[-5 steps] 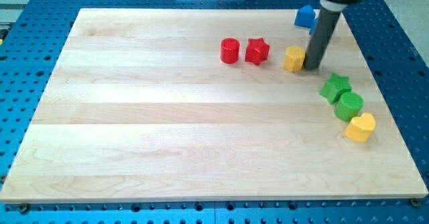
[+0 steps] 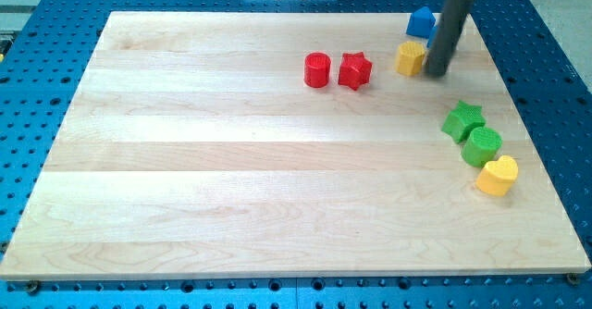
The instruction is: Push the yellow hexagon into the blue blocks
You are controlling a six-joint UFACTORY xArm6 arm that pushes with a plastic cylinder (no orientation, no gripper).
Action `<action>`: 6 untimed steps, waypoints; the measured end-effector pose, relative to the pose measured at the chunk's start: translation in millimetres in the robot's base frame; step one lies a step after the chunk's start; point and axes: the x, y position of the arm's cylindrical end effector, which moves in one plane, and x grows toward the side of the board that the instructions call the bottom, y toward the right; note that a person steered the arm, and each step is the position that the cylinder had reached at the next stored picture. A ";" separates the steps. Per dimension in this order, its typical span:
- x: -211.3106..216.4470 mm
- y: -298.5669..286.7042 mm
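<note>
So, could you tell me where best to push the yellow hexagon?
My tip can't grip, only push. The yellow hexagon sits just below the blue block, with my tip at its right. I'd probably press its bottom face, pushing toward the view's top.

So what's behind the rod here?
One blue block shows at the rod's left, above the yellow hexagon. A second blue block is partly covered. My tip sits right of the hexagon.

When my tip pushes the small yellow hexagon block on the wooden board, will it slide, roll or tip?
The yellow hexagon block probably slides: it sits flat and squat, so tipping seems unlikely. My tip touches its right side off-centre, so it may rotate. The smooth wooden board likely offers little grip.
</note>
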 end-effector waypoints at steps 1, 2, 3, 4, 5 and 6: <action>-7.3 4.6; 32.1 -30.9; 61.0 -80.8; 41.3 -96.1; 0.3 -29.3; -2.6 -15.9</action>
